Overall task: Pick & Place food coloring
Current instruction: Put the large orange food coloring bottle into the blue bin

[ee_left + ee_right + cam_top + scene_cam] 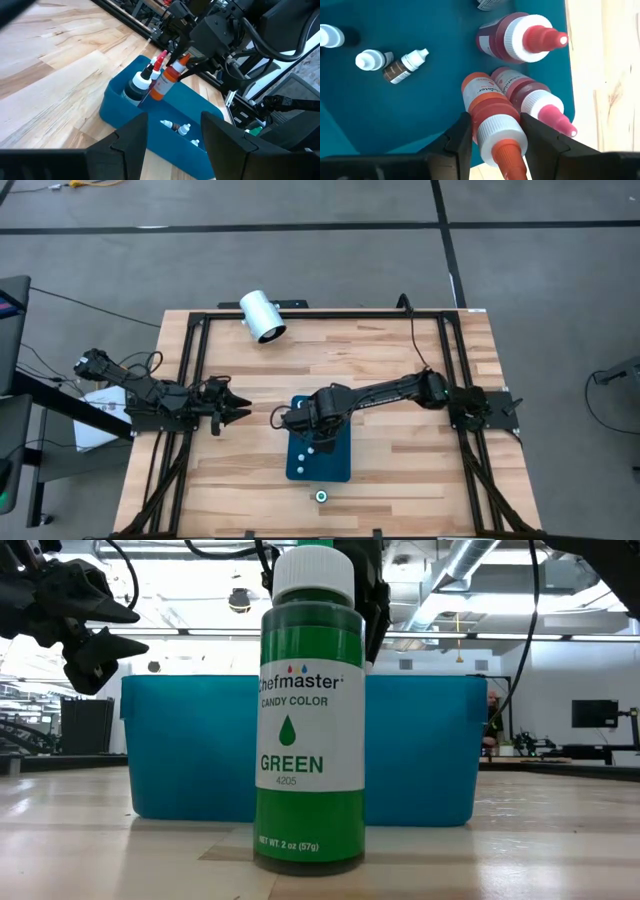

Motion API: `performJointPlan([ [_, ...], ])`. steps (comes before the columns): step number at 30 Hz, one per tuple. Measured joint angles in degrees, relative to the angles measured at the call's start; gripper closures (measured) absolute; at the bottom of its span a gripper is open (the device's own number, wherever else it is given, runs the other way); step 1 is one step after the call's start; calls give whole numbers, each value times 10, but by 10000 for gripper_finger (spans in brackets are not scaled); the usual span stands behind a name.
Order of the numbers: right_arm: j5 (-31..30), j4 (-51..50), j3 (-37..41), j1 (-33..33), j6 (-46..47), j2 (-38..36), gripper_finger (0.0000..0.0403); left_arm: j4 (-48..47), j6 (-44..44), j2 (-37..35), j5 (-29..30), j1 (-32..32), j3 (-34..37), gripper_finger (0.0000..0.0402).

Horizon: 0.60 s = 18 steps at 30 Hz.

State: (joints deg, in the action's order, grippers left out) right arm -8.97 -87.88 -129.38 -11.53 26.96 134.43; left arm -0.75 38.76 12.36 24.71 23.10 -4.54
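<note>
Right gripper (492,135) clamped on orange-capped food coloring bottle (490,112), long axis near upright, nozzle up, over blue plastic bin (115,95). Left gripper (243,413) fingers apart, empty.

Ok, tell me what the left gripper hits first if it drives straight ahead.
Likely the near wall of the blue plastic bin, which lies ahead of the open left gripper; depth is uncertain, so it might pass over the rim.

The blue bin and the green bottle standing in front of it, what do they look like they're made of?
The blue bin looks like matte moulded plastic: even colour, rounded corners, thin walls. The green bottle seems to be see-through plastic, its dark liquid showing, with a ribbed white cap and a glossy paper label.
</note>
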Motion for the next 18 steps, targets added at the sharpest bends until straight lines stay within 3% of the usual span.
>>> performJointPlan([
  [18, 0, 2, 0, -6, 1, 0, 272, 0, 0, 0, -1, 0, 0, 227],
])
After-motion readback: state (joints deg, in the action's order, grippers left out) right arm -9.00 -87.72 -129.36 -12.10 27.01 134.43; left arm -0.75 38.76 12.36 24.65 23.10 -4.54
